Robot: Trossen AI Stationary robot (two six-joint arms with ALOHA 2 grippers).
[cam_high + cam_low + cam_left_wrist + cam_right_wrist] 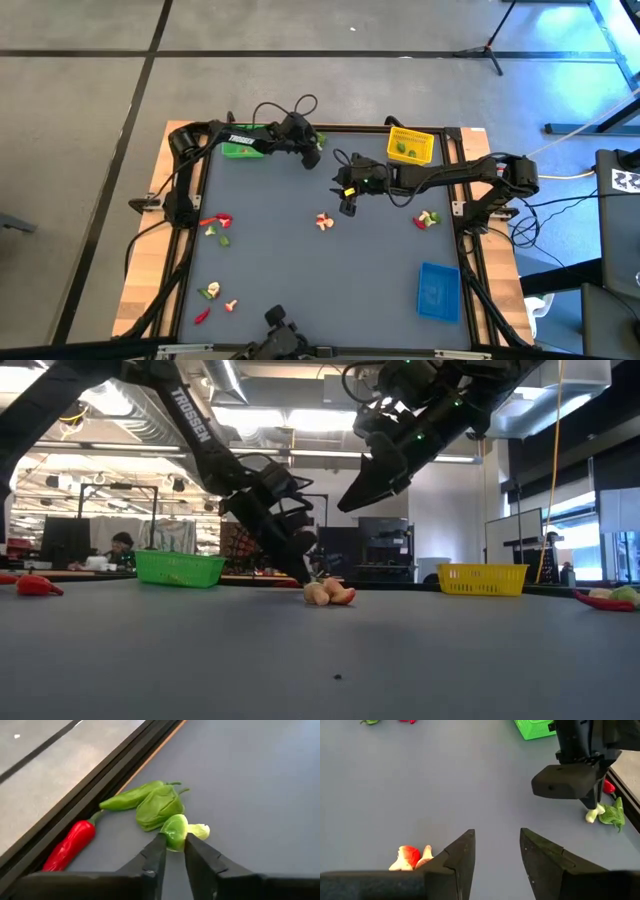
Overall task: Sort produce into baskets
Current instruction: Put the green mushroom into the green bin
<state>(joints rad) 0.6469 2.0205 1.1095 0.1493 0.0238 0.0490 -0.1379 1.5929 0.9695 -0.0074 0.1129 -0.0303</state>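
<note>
Left gripper (173,851) is down at the far edge of the grey desk (330,270), fingers (152,862) drawn in on a small round green toy vegetable with a pale stalk (176,831). The piece sits between the fingertips and appears pinched, though it rests on the desk, so I judge the grasp only just made, not yet lifted. Just beyond the fingertips lie a crumpled green leafy piece (157,807) and a long green chili-like piece (131,797); off to one side of the fingers, against the desk's rim, a glossy red chili piece (70,844). They crowd the grasped piece, which likely explains the narrow, tilted approach.

The bright green plastic mesh basket (240,148) stands near, behind this arm, the sensible destination for a green piece.

Right gripper (497,851) hovers above mid-desk, fingers apart and empty. Beside one fingertip lies a red-and-beige mushroom-like cluster (411,857), probably its next target. The yellow mesh basket (410,146), already holding green pieces, is behind this arm; the blue mesh basket (438,291) sits well apart at the near edge. More produce lies scattered, unsorted.
</note>
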